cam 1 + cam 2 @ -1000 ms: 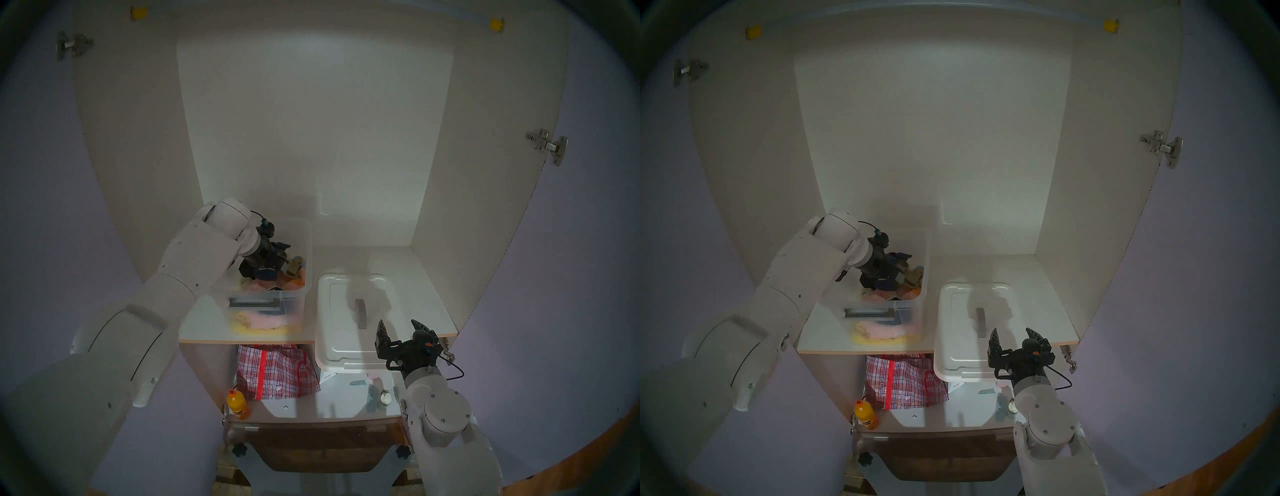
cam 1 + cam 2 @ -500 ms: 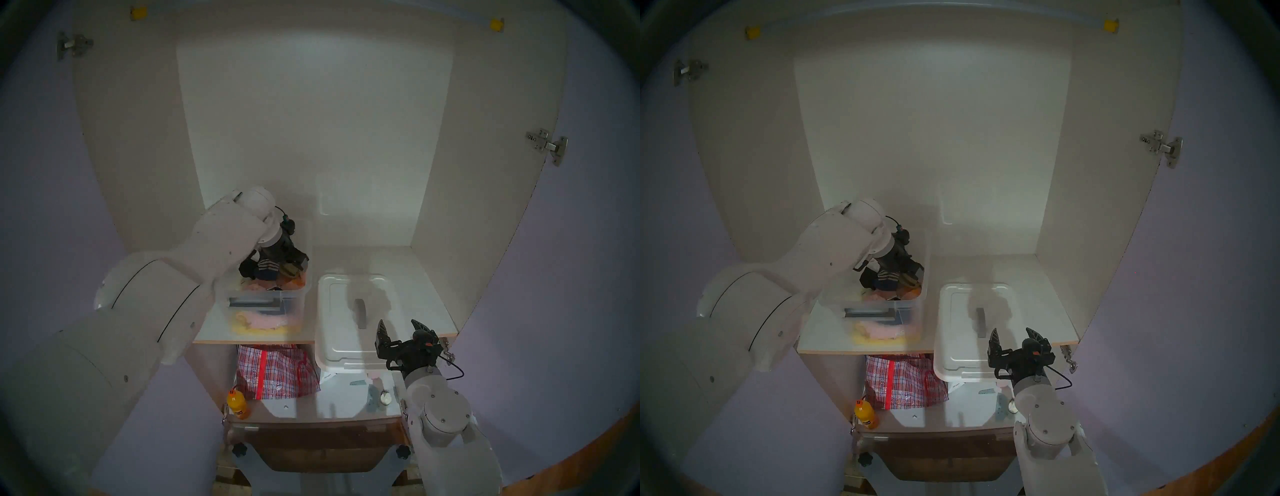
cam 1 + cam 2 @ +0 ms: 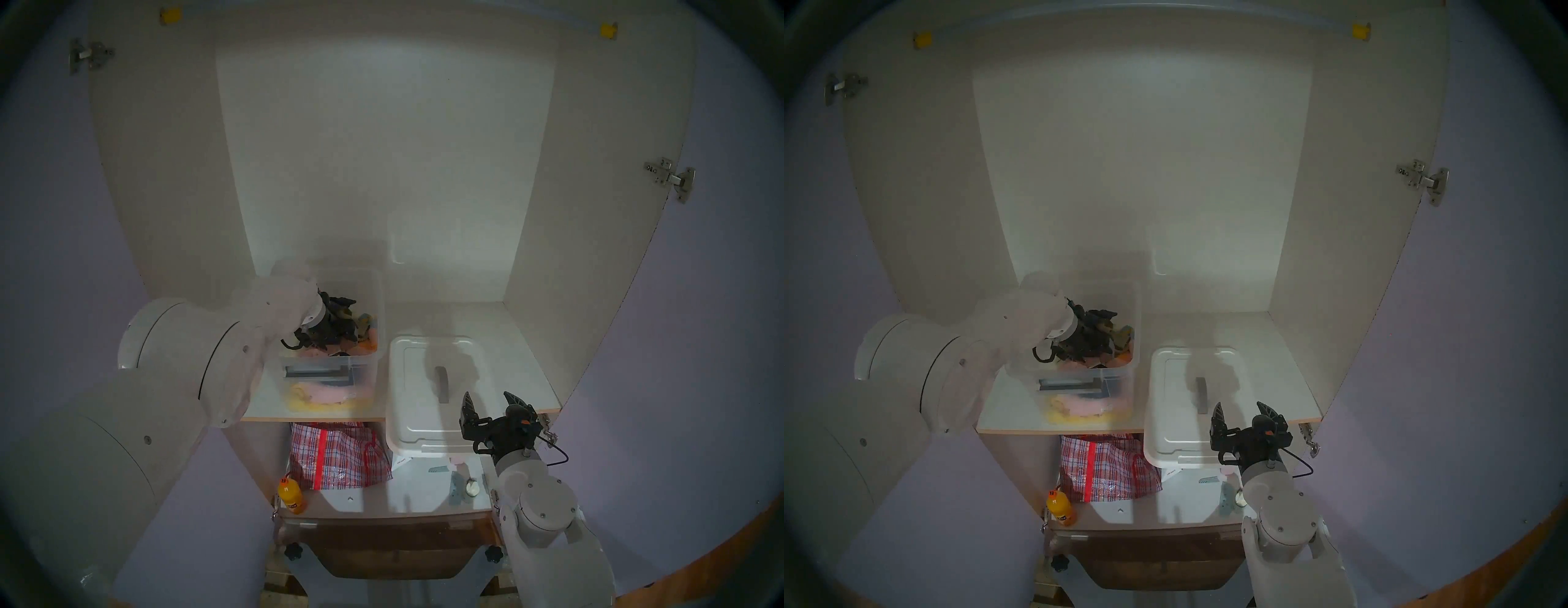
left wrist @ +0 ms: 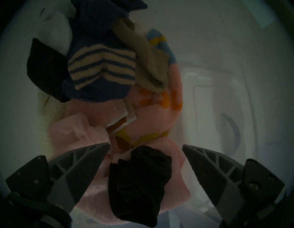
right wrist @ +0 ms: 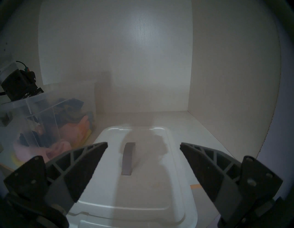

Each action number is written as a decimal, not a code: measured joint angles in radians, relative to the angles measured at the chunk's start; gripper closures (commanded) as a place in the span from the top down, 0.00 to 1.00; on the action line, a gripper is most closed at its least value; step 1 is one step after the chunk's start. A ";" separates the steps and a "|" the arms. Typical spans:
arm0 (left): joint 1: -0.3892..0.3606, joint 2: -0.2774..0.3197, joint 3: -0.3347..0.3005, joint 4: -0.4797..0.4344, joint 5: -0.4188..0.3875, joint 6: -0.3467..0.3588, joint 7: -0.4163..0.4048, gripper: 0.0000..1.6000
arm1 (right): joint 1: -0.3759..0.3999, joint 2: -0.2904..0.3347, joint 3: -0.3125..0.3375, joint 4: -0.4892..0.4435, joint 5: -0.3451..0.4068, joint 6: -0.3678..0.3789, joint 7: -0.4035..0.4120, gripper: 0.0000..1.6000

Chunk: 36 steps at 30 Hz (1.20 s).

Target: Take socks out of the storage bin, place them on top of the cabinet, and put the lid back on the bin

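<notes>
Inside an open cabinet [image 3: 382,148], the robot's left gripper [image 4: 145,160] dips into a clear storage bin [image 3: 373,358] at the left of the upper shelf, its jaws spread wide and holding nothing. The left wrist view shows a crumpled black sock [image 4: 138,183] lying directly between the fingers [image 4: 82,172], its long axis running back toward the camera, so the coming pinch looks to turn on closing straight across it. Farther off in the same pile lie a navy sock with beige stripes [image 4: 101,68] and an olive sock [image 4: 149,63], all resting on pink cloths [image 4: 152,121]. The head views show only a dark jumble at the wrist, the fingers hidden. The white lid [image 3: 428,395] lies flat at the right of the shelf, its near end overhanging the edge. The right gripper [image 3: 488,405], well apart from the bin, hangs level at the lid's near end, jaws wide and empty. The left arm is plainly the nearer to the socks.
</notes>
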<state>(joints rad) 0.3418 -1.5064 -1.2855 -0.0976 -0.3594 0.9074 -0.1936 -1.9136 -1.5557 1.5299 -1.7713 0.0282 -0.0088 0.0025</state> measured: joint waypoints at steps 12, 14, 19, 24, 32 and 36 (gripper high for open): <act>-0.008 -0.053 0.206 0.003 0.127 0.042 -0.064 1.00 | 0.000 0.000 0.000 -0.001 0.000 0.000 0.000 1.00; -0.006 -0.060 0.238 0.006 0.136 0.042 -0.087 1.00 | 0.000 0.000 0.000 -0.001 0.000 0.000 0.000 1.00; 0.006 -0.063 0.239 0.009 0.129 0.043 -0.137 1.00 | 0.000 0.000 0.000 -0.002 0.000 0.000 0.000 1.00; 0.017 -0.063 0.255 0.013 0.127 0.043 -0.146 1.00 | -0.001 0.000 0.000 -0.002 0.000 0.000 0.000 1.00; 0.038 -0.054 0.370 0.012 0.147 0.043 -0.235 1.00 | 0.000 0.000 0.000 -0.001 0.000 0.000 0.000 1.00; 0.065 -0.054 0.415 0.010 0.156 0.043 -0.283 1.00 | 0.000 0.000 0.000 -0.001 0.000 0.000 0.000 1.00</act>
<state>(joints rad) 0.4071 -1.5607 -0.8707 -0.0875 -0.2037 0.9501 -0.4769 -1.9140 -1.5554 1.5297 -1.7727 0.0286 -0.0087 0.0023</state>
